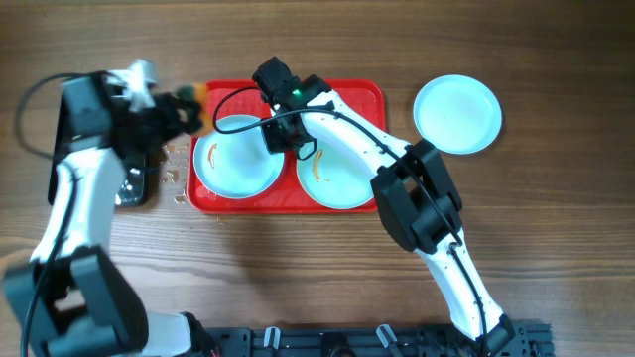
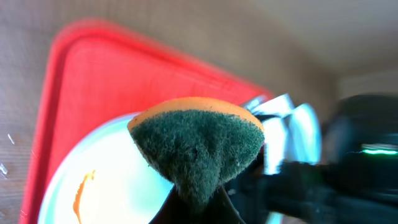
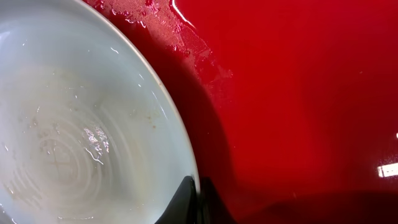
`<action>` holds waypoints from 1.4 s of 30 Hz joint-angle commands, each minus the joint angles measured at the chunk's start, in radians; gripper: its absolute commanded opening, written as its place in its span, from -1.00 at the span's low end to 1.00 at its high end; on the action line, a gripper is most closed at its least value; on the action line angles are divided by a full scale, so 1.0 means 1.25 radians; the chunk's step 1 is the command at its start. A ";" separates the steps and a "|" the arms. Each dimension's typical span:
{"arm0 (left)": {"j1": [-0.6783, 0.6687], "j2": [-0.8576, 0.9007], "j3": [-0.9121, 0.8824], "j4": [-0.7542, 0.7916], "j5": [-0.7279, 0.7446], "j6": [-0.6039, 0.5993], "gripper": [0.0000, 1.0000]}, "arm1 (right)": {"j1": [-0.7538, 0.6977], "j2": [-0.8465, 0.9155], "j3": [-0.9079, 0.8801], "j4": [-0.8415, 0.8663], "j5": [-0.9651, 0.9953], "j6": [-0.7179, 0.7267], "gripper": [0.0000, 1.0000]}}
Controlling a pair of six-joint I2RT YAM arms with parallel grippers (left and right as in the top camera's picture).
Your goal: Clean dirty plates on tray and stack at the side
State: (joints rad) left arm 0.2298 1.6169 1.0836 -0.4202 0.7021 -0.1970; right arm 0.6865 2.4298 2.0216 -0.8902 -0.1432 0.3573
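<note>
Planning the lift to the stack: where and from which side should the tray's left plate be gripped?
Pinch the left plate by its right rim, from above, one finger inside, one outside. It lies flat and shallow on the tray, so only that thin rim offers a hold; the right gripper sits there.

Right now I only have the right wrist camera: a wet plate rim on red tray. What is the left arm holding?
Observer: The left fingers grip a sponge, green scouring side showing, near the upper left corner of the tray.
Operator: How many plates are on the tray?
Observer: Two. The left plate, whose rim your right fingers pinch, and the right plate, streaked with orange smears.
Operator: And the third?
Observer: The third plate lies off the tray on the table, to the right, and looks clean.
</note>
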 commanded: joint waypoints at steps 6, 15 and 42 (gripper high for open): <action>-0.110 0.126 -0.004 -0.031 -0.118 -0.017 -0.92 | 0.005 0.018 -0.017 -0.009 -0.011 -0.013 -0.91; -0.165 0.155 -0.004 -0.072 -0.242 -0.056 -0.92 | 0.005 0.018 -0.017 -0.004 -0.011 -0.011 -0.91; -0.239 0.264 -0.028 -0.064 -0.773 -0.079 -0.92 | -0.004 0.018 -0.017 -0.011 -0.002 -0.013 -0.91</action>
State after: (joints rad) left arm -0.0784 1.8759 1.0912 -0.4526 0.0242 -0.2840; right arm 0.6857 2.4298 2.0197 -0.8913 -0.1501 0.3573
